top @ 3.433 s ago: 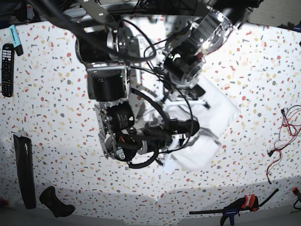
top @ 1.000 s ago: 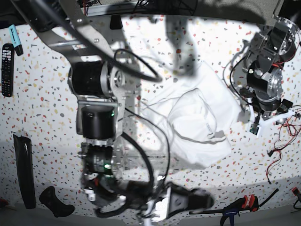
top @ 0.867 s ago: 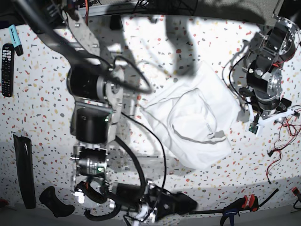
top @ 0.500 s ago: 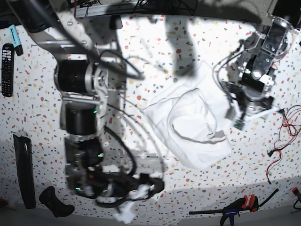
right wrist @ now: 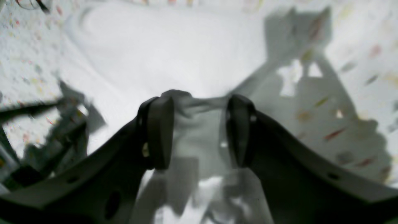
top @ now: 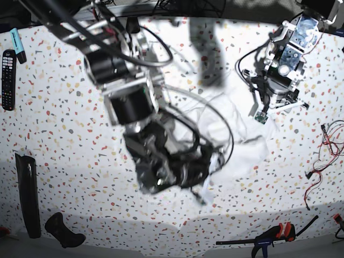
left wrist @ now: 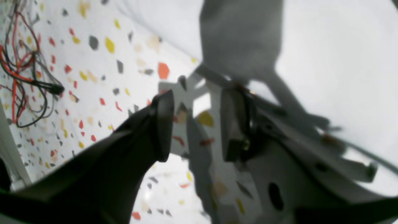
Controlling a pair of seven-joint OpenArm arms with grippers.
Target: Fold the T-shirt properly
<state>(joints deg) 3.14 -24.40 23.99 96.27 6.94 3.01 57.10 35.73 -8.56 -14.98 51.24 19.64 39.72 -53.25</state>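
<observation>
A: So, where does the T-shirt [top: 244, 137] sit?

B: On the speckled tabletop [top: 59, 140], a little toward three o'clock from the middle of the base view. It lies crumpled, and the dark bulk of the right arm [top: 134, 107] covers its nine o'clock side.

A: And the right tool [right wrist: 199, 133]?

B: From its wrist camera, both dark fingers [right wrist: 157, 137] stand well apart, with a bunched fold of the white cloth [right wrist: 174, 56] between them. The fold seems to touch the inner face of each finger, yet the picture is blurred, so I cannot tell whether it is gripped or merely lying in the gap. In the base view this tool is smeared by motion at about five o'clock of the arm.

A: The left tool [left wrist: 196, 124]?

B: Its fingers [left wrist: 163, 124] are parted to a middling gap and hold nothing; bare speckled surface shows between them. White shirt fabric fills the one to two o'clock part of that picture, apart from the fingertips.

A: Anything else around?

B: Red and black wires [top: 322, 153] near the three o'clock edge, a remote control [top: 8, 79] at nine o'clock, and a clamp [top: 271, 236] toward five o'clock.
</observation>
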